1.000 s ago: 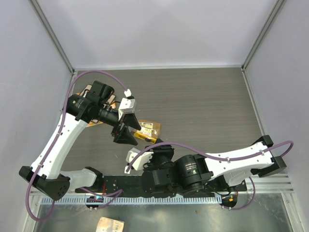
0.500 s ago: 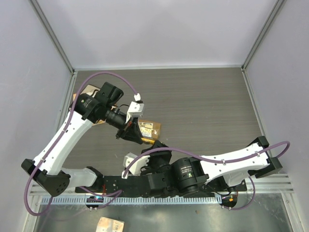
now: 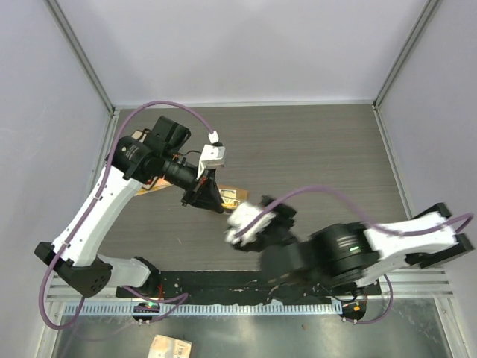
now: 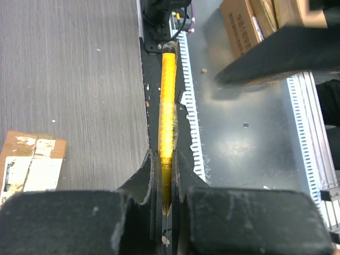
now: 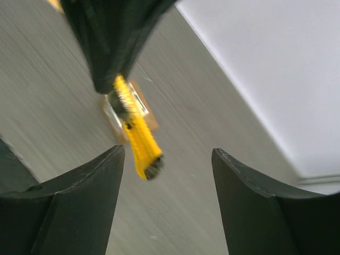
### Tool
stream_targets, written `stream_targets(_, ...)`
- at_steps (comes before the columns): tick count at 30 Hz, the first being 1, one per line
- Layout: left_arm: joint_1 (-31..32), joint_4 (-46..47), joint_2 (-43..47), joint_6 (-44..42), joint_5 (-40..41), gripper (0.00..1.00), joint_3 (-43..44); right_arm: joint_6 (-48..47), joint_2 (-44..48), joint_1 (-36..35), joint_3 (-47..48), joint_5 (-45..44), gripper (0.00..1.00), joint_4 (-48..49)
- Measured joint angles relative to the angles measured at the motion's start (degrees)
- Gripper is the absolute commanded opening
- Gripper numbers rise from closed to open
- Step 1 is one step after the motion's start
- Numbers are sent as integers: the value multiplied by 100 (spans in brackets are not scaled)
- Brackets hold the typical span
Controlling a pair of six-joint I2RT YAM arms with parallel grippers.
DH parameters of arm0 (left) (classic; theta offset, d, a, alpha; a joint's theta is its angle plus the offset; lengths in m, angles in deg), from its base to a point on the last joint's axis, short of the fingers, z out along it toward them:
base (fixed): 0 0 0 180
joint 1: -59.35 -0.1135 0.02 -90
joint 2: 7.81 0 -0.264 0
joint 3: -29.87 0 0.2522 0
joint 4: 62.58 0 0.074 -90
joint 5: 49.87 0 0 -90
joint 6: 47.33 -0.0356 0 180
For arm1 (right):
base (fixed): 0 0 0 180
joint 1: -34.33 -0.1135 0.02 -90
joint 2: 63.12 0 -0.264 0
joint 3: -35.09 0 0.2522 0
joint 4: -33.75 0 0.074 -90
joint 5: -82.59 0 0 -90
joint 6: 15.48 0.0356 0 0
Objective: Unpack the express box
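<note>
Overhead, the left gripper [image 3: 207, 198] hangs high over the grey wood-grain table [image 3: 320, 164], just left of centre. Its state cannot be told from this view. The express box [image 3: 234, 195] lies flat on the table just beside the gripper's right side, label up, and the black fingers cover part of it. The right gripper [image 3: 240, 224] appears as a blurred white-and-black mass just in front of the box. Its fingers cannot be made out here.

In the left wrist view, the left gripper [image 4: 163, 159] is clamped on a yellow utility knife [image 4: 168, 95]. Both fingers [image 4: 146, 171] press the handle, and the knife body projects straight out ahead. The express box [image 4: 31, 162] lies at the lower left, flat on the table. Its white label and tape face up, and it stands apart from the knife. Brown cardboard boxes [image 4: 249, 21] lie beyond the table edge at the upper right.

In the right wrist view, which is blurred, the right gripper [image 5: 166, 159] is spread wide and grips nothing. The utility knife [image 5: 137, 141] hangs from the left gripper [image 5: 114, 69] ahead of the gap. The express box [image 5: 139, 109] lies on the table behind the knife.
</note>
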Motion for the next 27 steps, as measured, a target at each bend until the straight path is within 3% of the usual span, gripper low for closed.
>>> stream_targets(7,-44,157,-216,1290,-13,0,831,975,2889,90,-579,586,87,1298)
stream_targets(10,-133,612,-153,1891,-26,0,866,1305,3571,122,-942,782,91,1746)
stream_targets(16,-549,2297,221,3657,-116,0,496,1578,3539,120,-1773,1279,95,2203)
stream_targets(20,-1172,3685,332,4953,-269,0,238,1591,3045,249,-1733,1360,95,2291)
stream_targets(22,-1609,4435,337,5687,-391,0,59,1600,2767,822,-1545,1788,96,2341)
stream_targets(24,-2109,5169,328,6286,-501,0,-149,1676,2430,2065,-1342,2640,96,2450)
stream_targets(25,-2371,5504,313,6568,-551,0,-249,1740,2273,2341,-1263,3091,96,2498)
stream_targets(26,-2533,5696,286,6749,-581,0,-297,1808,2083,3305,-1193,3582,97,2551)
stream_targets(27,-2730,5914,243,6929,-643,0,-350,1856,1932,3744,-1145,3895,97,2597)
